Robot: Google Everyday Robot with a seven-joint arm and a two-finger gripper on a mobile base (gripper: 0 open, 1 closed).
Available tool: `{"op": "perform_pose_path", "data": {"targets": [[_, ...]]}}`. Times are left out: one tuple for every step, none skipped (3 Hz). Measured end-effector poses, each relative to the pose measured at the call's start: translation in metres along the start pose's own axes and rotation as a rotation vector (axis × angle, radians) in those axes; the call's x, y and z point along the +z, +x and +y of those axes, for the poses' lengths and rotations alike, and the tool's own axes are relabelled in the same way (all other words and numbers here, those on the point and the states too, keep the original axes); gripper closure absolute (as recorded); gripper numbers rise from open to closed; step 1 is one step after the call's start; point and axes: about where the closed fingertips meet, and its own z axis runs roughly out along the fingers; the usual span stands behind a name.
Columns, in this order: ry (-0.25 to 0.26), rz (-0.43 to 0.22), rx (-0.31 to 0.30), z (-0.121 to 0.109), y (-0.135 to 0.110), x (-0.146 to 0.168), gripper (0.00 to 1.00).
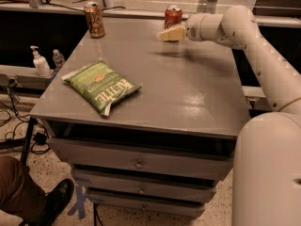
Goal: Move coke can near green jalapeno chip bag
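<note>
Gripper (pixel 164 35) overlaps the coke can (pixel 173 14) base; it is almost fully open, and contact cannot be told. The can stands upright at the table's (pixel 188 93) 12 o'clock edge. The green jalapeno chip bag (pixel 101 86) lies flat toward 8 o'clock from the can, its long axis running 10 to 4.

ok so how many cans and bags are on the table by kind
cans: 2 (coke can, gold-brown can)
chip bags: 1 (green jalapeno chip bag)
total: 3
the gripper is right in front of the coke can
</note>
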Motion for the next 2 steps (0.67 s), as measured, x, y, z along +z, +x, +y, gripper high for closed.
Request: {"op": "perform_pose_path", "data": {"targets": [[0.036,-0.007,-0.007,-0.0124,-0.0040,0.0120,0.18],[0.060,-0.017,-0.008,-0.0188,-0.0069,0.0162,0.41]]}}
